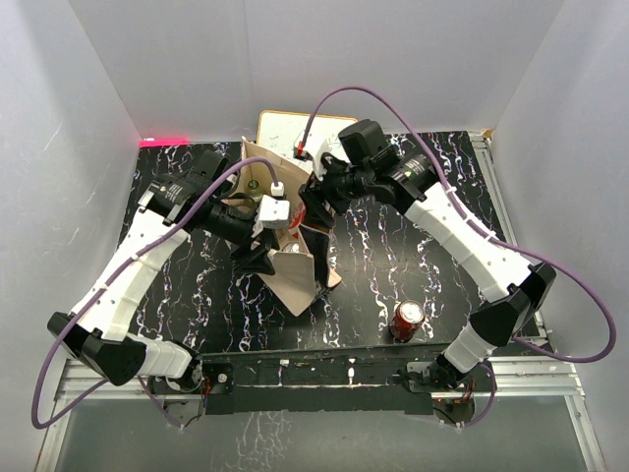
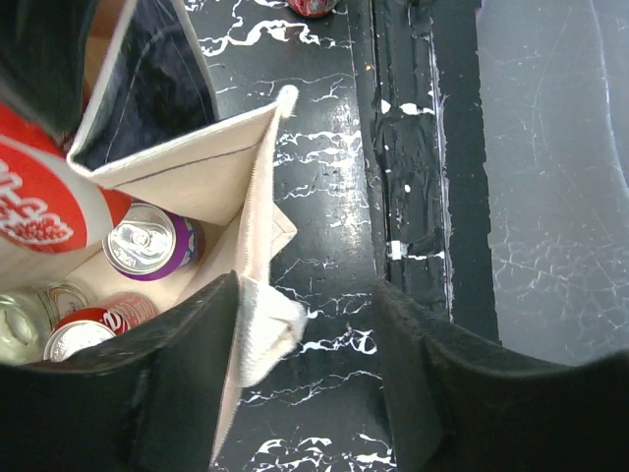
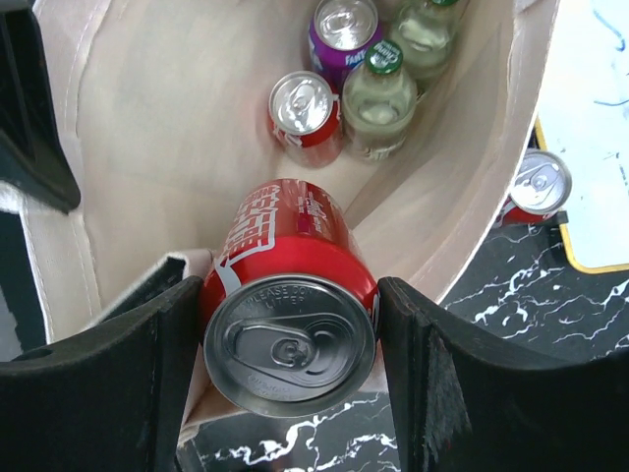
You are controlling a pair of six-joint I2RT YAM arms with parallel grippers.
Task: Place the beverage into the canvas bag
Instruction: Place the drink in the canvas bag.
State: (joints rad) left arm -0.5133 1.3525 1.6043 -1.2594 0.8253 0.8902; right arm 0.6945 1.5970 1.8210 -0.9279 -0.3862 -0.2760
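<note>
The canvas bag (image 1: pixel 297 277) stands open in the middle of the table, its beige inside (image 3: pixel 147 118) showing. My right gripper (image 3: pixel 290 290) is shut on a red cola can (image 3: pixel 295 246), held tilted over the bag's mouth and seen again in the left wrist view (image 2: pixel 39 197). Down in the bag lie a red can (image 3: pixel 305 108), a purple can (image 3: pixel 344 25) and two glass bottles (image 3: pixel 378 93). My left gripper (image 2: pixel 310 295) is open at the bag's near rim (image 2: pixel 260 197). The rim's cloth lies against its left finger (image 2: pixel 187 374), with a wide gap to the other.
Another red can (image 1: pixel 407 317) stands on the black marble table (image 1: pixel 393 256) near the right arm's base. A further red can (image 3: pixel 536 187) stands outside the bag beside a white framed board (image 3: pixel 590 118). Grey walls enclose the table.
</note>
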